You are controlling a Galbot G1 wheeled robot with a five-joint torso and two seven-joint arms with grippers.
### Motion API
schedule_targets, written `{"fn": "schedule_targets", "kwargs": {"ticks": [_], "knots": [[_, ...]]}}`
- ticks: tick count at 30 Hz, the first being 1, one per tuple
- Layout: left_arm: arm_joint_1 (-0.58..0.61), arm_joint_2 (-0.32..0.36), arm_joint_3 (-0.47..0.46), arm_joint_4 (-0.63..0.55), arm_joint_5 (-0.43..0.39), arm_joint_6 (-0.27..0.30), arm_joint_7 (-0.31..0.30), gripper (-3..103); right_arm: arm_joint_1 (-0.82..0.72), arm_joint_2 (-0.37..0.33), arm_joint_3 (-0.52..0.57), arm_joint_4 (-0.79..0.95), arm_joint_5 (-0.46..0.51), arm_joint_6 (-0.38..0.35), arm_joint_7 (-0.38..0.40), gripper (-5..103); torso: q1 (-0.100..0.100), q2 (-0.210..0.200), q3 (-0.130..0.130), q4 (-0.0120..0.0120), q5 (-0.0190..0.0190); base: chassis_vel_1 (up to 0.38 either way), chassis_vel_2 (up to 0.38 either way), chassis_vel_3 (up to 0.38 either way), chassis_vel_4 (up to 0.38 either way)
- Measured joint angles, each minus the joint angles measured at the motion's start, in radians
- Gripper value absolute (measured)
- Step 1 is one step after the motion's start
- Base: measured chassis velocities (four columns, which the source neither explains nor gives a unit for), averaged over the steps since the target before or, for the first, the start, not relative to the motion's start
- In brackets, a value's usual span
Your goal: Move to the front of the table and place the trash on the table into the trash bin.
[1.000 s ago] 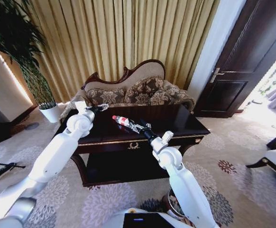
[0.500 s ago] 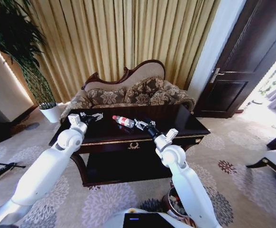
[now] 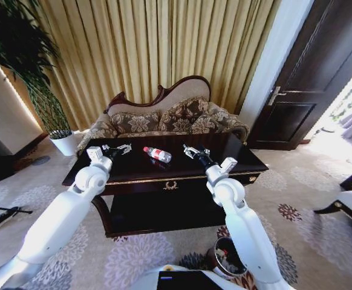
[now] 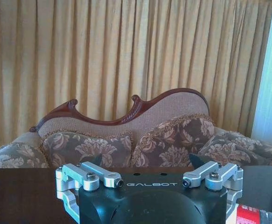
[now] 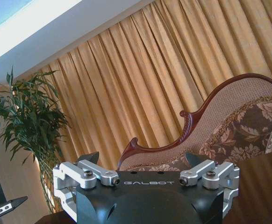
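Nearest me, the bin sits on the carpet by my right arm, partly hidden behind it, with scraps inside I can't make out. Beyond it is the table, gold emblem at its front edge. My left gripper hangs over the table's left end, fingers spread and empty; my right gripper hovers right of centre, fingers also apart and empty. Between them, touching neither, the bottle lies on its side, red label showing but unreadable. In the left wrist view only its label and part of its clear body poke in, cut off at the corner. "GALBOT" reads on both gripper bodies. Behind the table stands the sofa, then the curtains.
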Motion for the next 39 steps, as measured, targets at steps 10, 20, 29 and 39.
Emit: {"fn": "schedule_targets", "kwargs": {"ticks": [10, 20, 29, 39], "knots": [[0.032, 0.025, -0.052, -0.017, -0.002, 0.018, -0.024, 100, 0.026, 0.009, -0.035, -0.049, -0.01, 0.005, -0.047, 100, 0.0, 0.0, 0.0, 0.0002, -0.0001, 0.0, 0.0, 0.0, 0.0], [0.112, 0.082, -0.163, -0.054, -0.038, -0.046, 0.192, 100, 0.054, 0.017, -0.081, -0.108, -0.053, 0.031, -0.128, 100, 0.0, 0.0, 0.0, 0.0001, -0.0003, 0.0, 0.0, 0.0, 0.0], [0.238, 0.112, -0.308, -0.093, -0.053, -0.077, 0.259, 100, 0.168, 0.019, -0.17, -0.224, -0.076, 0.051, -0.153, 100, 0.0, 0.0, 0.0, 0.0004, -0.0003, 0.0, 0.0, 0.0, 0.0], [0.394, 0.111, -0.447, -0.13, -0.054, -0.093, 0.315, 100, 0.247, 0.024, -0.233, -0.322, -0.164, 0.084, -0.248, 100, 0.0, 0.0, 0.0, 0.0002, -0.0003, 0.0, 0.0, 0.0, 0.0]]}}
